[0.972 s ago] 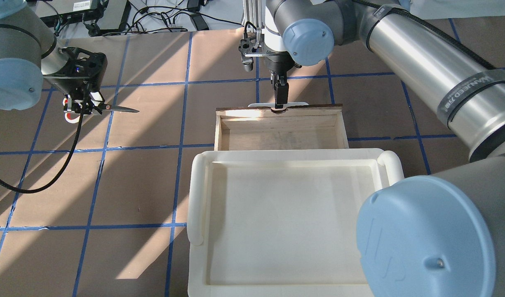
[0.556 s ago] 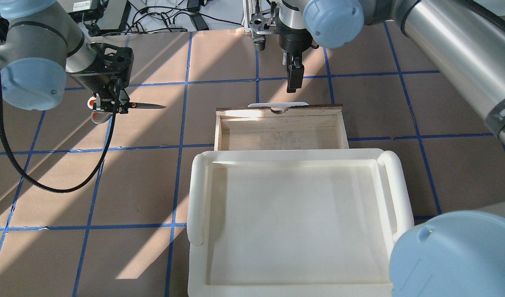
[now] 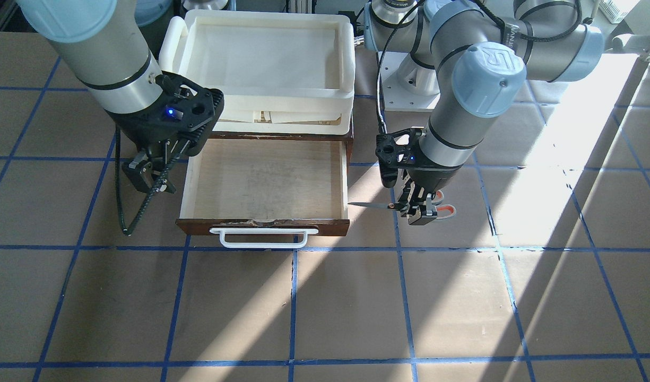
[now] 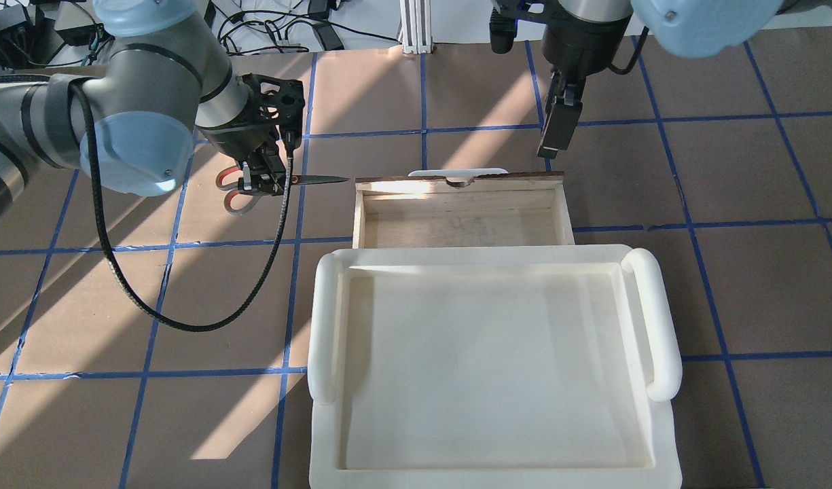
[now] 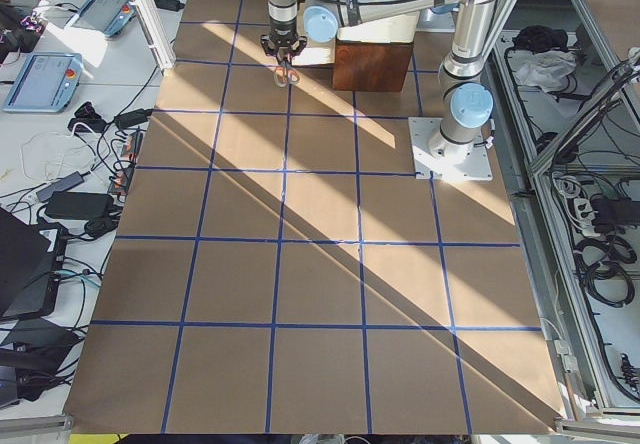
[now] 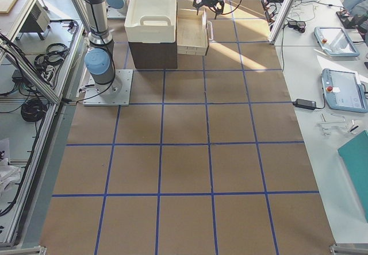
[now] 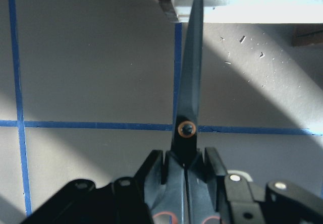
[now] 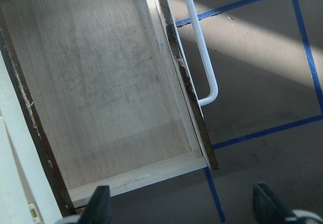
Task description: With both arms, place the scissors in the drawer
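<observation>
Scissors [image 4: 318,180] clamped in left hand [image 4: 263,180] | right hand [image 3: 150,181] wide | white tray [image 4: 480,255] behind open drawer [image 4: 464,202]

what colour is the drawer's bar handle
White: the long bar handle, clearest in the front-facing view.

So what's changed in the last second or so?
The left gripper, shut on the scissors, carried them across toward the drawer; the blade tip now nearly reaches its front corner. The right gripper drew back from the white handle and swung off to the drawer's side. The drawer stayed open and the white tray did not move.
</observation>
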You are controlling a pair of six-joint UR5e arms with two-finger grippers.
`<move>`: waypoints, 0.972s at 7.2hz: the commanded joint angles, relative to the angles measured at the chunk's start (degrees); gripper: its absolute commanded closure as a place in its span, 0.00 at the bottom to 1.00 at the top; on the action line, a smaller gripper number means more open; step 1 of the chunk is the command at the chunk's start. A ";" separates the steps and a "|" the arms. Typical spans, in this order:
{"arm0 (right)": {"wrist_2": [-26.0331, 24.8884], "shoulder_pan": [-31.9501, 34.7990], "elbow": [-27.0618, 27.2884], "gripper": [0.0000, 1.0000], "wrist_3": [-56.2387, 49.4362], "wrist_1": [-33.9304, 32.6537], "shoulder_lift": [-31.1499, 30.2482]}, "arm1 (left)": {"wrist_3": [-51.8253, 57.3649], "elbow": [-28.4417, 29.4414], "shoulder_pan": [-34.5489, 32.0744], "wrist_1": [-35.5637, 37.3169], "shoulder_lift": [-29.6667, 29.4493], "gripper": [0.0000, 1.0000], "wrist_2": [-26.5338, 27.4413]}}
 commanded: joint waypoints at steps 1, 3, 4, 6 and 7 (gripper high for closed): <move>-0.08 -1.84 5.84 0.00 21.41 2.37 -8.79 | -5.36 0.50 -6.77 0.01 0.40 1.00 0.13; 0.00 -1.49 7.26 0.00 43.74 3.87 -11.71 | -5.99 2.17 -10.03 0.01 -0.47 1.00 0.22; 0.01 -1.49 7.53 0.00 52.55 4.57 -13.38 | -7.91 2.09 -12.40 -0.08 -0.74 1.00 0.13; 0.18 -1.49 9.19 0.00 60.16 7.21 -15.14 | -8.37 2.09 -16.45 -0.17 -1.36 1.00 0.22; 0.88 -1.40 9.46 0.00 64.11 7.13 -15.15 | -7.93 2.09 -17.94 -0.08 -1.53 1.00 0.22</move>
